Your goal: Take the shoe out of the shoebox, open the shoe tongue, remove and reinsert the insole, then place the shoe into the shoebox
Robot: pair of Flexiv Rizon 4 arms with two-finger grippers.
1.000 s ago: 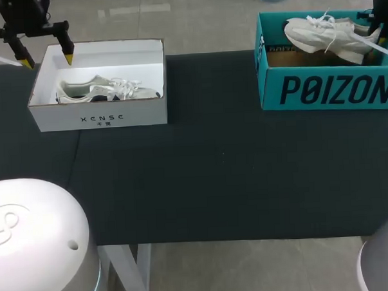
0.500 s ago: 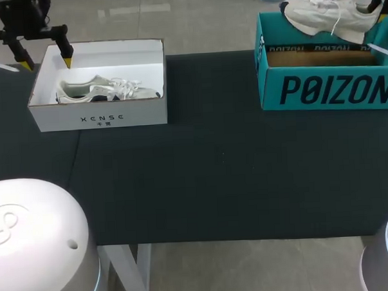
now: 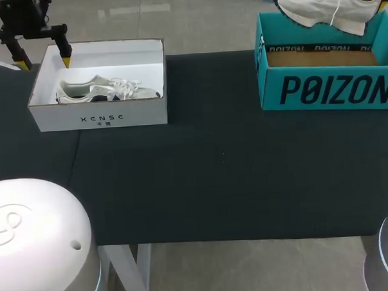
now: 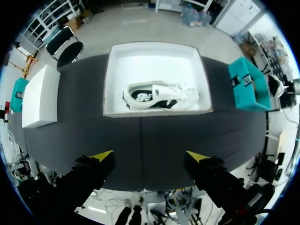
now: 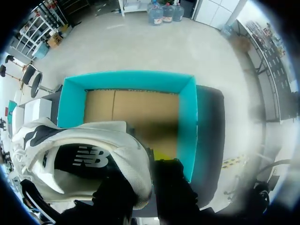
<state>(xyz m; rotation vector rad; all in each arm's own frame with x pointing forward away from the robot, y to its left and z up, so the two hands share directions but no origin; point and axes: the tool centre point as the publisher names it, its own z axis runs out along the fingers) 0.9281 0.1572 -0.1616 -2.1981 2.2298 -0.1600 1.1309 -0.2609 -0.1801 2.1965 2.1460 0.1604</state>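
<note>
The right end effector [image 5: 147, 183] is clamped on the heel of a pale shoe [image 3: 323, 4]. In the right wrist view one finger sits inside the collar and the other outside it, so the heel wall is pinched from both sides. The shoe hangs in the air above the teal shoebox [image 3: 327, 88] at the far right corner of the bench [image 3: 214, 170], toe pointing toward the middle and laces dangling, its sole looking clear of the rim. The cardboard floor of the box shows bare beneath it. Gripping at the heel looks sensible to me: it leaves the tongue and laces free for the next step, and the shoe can be carried out over the open bench, where there is room to work on the insole. I'd say the task is at its first step, with the shoe lifted out but not yet set down. The left end effector [image 3: 45, 60] hovers over the left side of the bench, fingers spread wide and holding nothing, high up on the near side of a white shoebox [image 3: 96, 117] in which a second shoe [image 3: 104, 90] sits upright. It seems parked there out of the way.
</note>
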